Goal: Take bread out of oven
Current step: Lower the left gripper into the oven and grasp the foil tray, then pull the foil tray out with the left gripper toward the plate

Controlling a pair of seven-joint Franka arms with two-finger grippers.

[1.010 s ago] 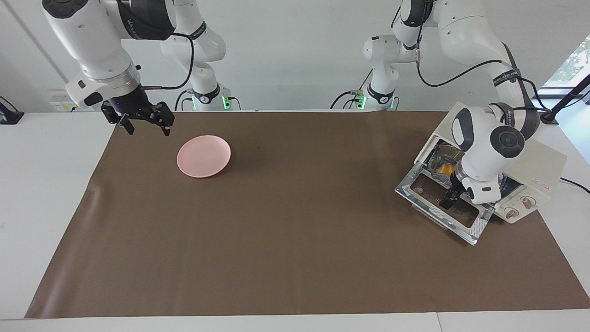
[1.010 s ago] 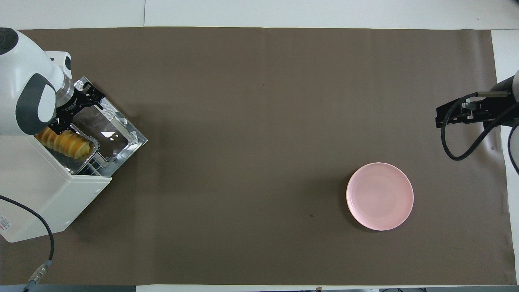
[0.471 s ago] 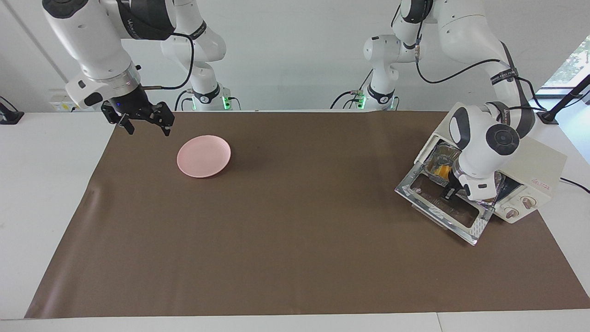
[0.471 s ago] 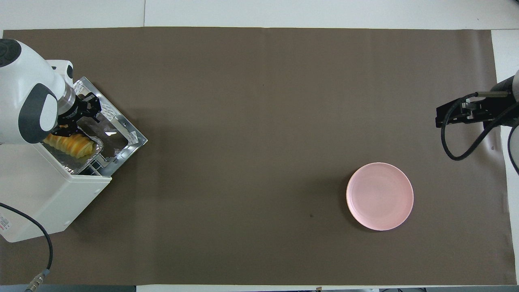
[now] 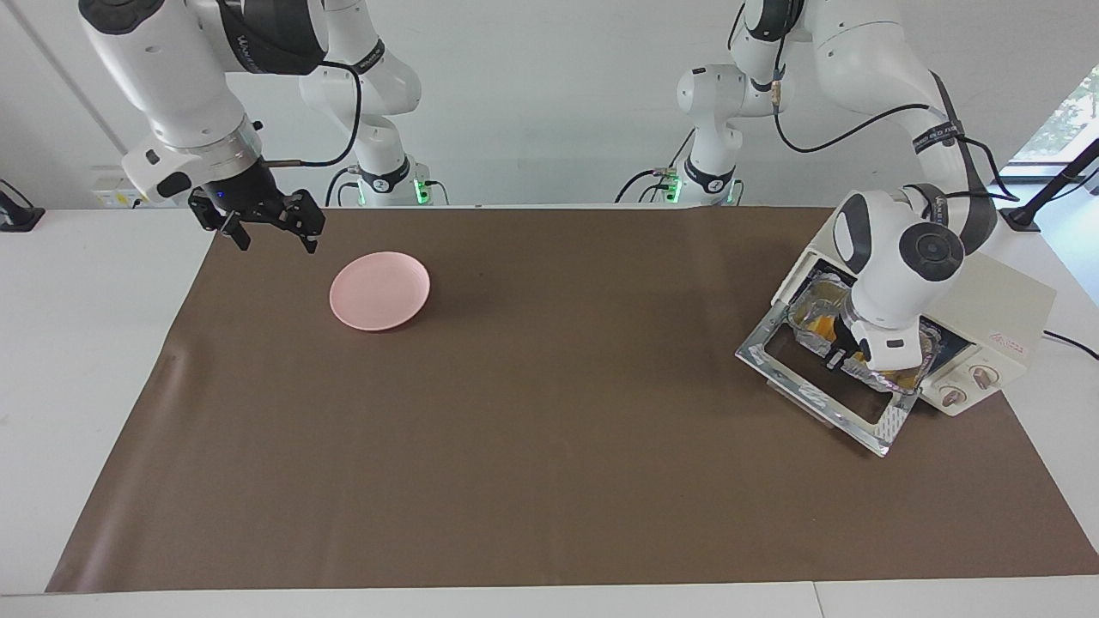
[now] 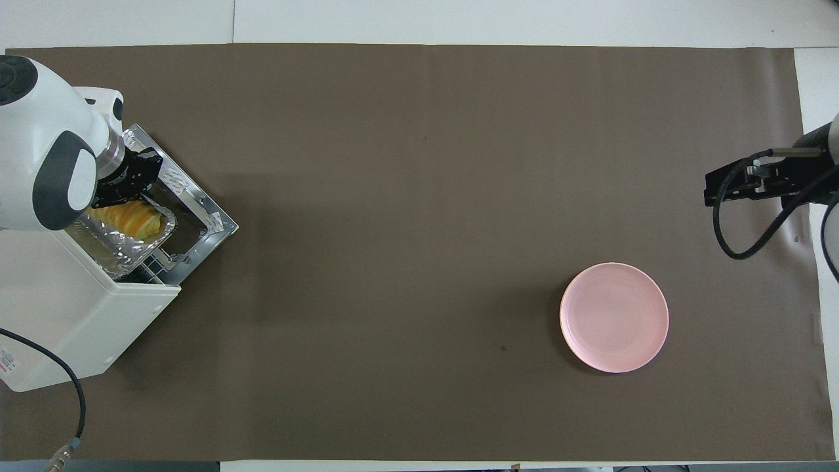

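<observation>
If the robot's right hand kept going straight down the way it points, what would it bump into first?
Probably just the brown mat. The right hand hangs open, pointing down near the middle of the mat's right edge, beside the pink plate, though depth is hard to judge.

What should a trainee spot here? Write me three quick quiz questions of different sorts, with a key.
1. True or false: the oven has its door shut.
2. The bread lies in: A) a pink plate, B) the foil tray, C) a bowl.
3. Which gripper is shut on the foil tray's rim?
Key: 1 false, the door is folded down. 2 B. 3 the left gripper; the right gripper waits open over the mat's right side.
</observation>
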